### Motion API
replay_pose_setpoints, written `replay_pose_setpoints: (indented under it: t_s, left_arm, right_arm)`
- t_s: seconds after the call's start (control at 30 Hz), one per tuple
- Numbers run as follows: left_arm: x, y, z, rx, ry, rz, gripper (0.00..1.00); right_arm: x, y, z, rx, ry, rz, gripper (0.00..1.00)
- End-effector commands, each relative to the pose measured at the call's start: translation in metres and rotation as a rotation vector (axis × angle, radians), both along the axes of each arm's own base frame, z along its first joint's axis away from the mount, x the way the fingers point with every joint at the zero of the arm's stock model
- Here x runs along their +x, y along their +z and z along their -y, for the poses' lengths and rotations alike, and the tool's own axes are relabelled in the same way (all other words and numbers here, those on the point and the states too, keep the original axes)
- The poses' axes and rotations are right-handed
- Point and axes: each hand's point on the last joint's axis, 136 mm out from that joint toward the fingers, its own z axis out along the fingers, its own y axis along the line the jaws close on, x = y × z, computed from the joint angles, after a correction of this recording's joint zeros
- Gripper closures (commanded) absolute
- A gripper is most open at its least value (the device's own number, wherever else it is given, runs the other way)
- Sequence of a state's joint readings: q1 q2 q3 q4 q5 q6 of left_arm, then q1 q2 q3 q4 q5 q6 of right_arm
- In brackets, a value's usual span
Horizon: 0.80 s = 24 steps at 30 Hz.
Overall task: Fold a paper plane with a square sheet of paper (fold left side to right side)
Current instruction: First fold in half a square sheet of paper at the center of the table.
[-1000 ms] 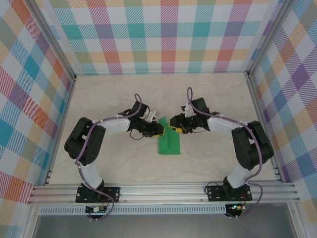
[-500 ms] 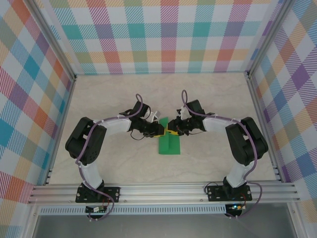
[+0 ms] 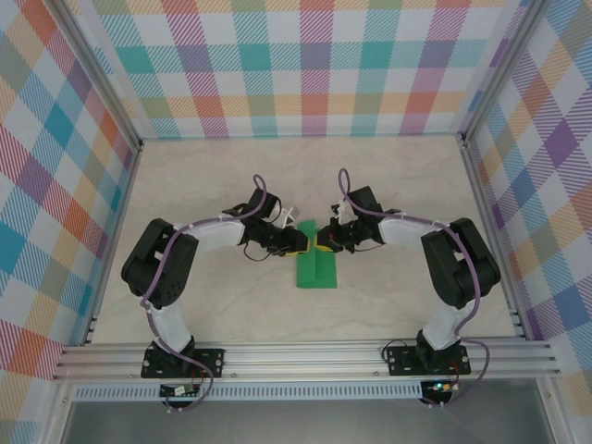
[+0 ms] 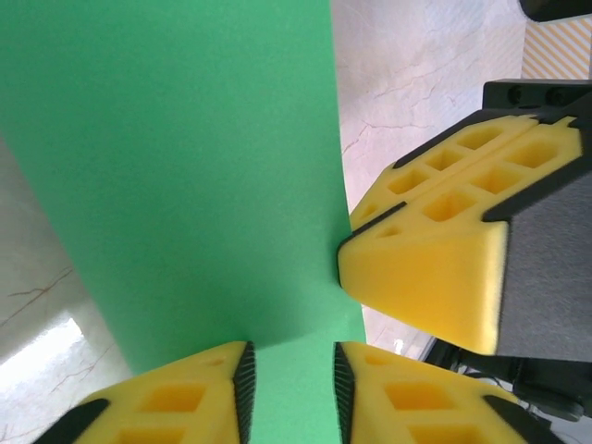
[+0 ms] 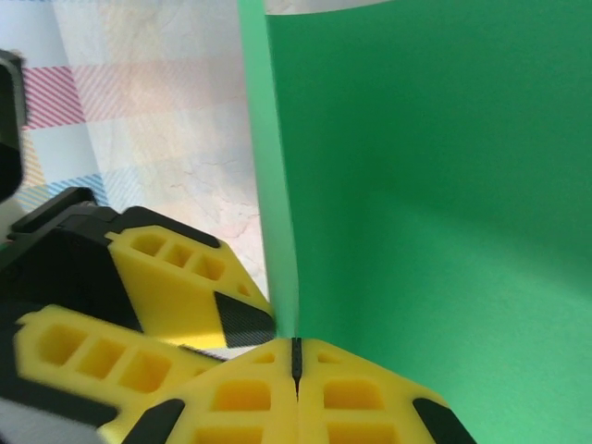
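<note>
Nearest the camera, an aluminium rail (image 3: 305, 356) is running along the near edge of the table (image 3: 398, 185), with the two arm bases (image 3: 182, 359) bolted to it. The arms (image 3: 162, 268) are bending inward and meeting over the middle of the surface.

Between them the sheet of paper (image 3: 315, 270) is lying on the table as a narrow bright green strip, its long axis running near to far. It is folded, not square in outline. The paper is plain, matte and unmarked, and a lengthwise line is dividing it into a lighter and a darker band. In the wrist views one layer is standing up off the surface, with soft shading crossing its broad face.

Both grippers are sitting at the strip's far end. The left gripper (image 4: 291, 381) is holding its yellow fingers apart, with the green layer passing through the gap between the black pads. Whether the pads are touching it, I cannot tell. The right gripper (image 5: 296, 356) is pressing its fingertips fully together — the paper's raised edge is running straight into the seam between them, so it is pinching the sheet. Its tip is sitting just beside the left fingers.

Beyond, the table is showing pale beige with faint marble veining. Silver frame posts (image 3: 109, 92) are rising at the corners, and pastel plaid panels (image 3: 305, 65) are closing in the left, right and far sides.
</note>
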State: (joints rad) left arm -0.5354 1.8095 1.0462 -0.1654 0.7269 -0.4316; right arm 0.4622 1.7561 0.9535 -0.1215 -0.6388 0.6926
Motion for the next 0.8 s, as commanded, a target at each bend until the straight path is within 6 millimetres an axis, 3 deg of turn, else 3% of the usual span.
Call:
replay_pose_setpoints:
  t_s: [0.0, 0.13, 0.3, 0.77]
  left_arm:
    - [0.000, 0.026, -0.004, 0.013, 0.013, 0.063, 0.60]
    - [0.001, 0.030, -0.022, 0.082, 0.082, 0.085, 0.49]
    - [0.001, 0.012, -0.048, 0.258, 0.196, 0.037, 0.41]
    - [0.000, -0.011, -0.020, 0.410, 0.236, -0.028, 0.37]
  right_arm:
    - [0.005, 0.003, 0.007, -0.066, 0.008, 0.042, 1.00]
    - [0.006, 0.003, 0.018, -0.118, 0.000, 0.060, 1.00]
    - [0.005, -0.001, 0.028, -0.168, -0.006, 0.060, 1.00]
    - [0.005, -0.010, 0.044, -0.259, -0.022, 0.059, 1.00]
